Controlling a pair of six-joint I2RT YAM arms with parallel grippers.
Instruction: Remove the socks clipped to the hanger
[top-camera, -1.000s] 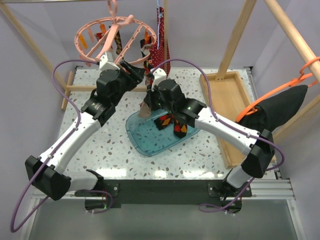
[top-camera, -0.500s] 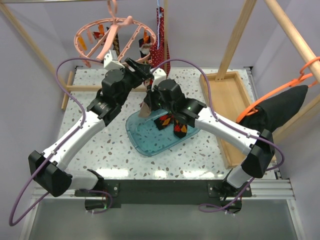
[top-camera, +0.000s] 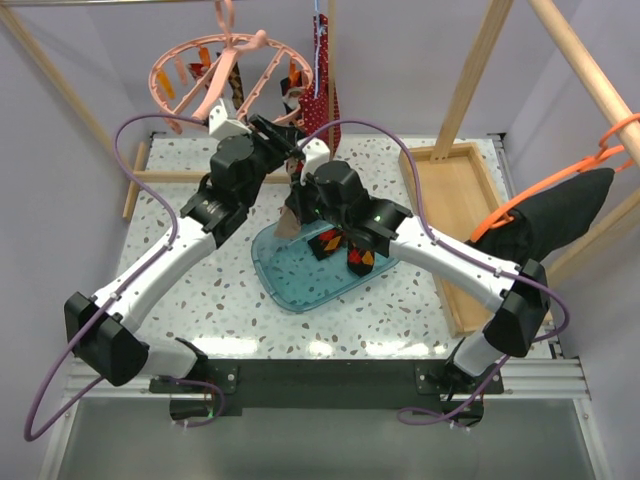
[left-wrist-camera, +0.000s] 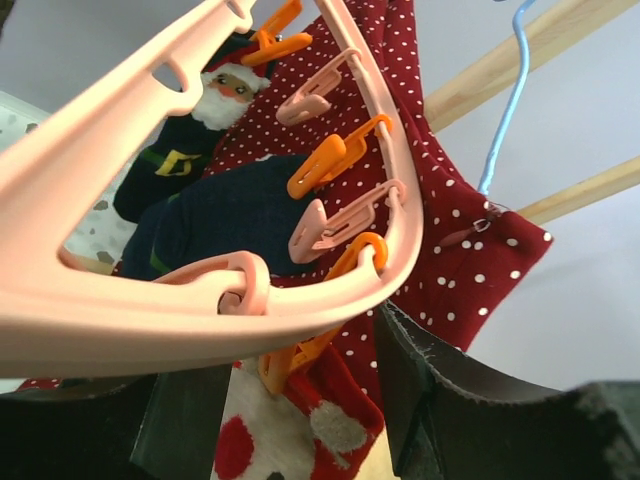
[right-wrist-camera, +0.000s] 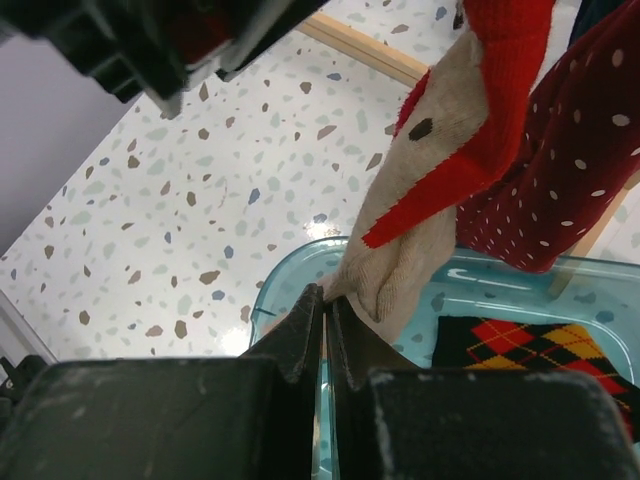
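Over the last second the left end effector has hardly moved along the salmon ring hanger. It now stands half open astride the orange clip that pins the pale red-patterned sock. The right end effector stays clamped on that sock's lower end above the blue tray, where 2 argyle socks lie. Squeezing the clip looks next. A navy Santa sock also hangs clipped.
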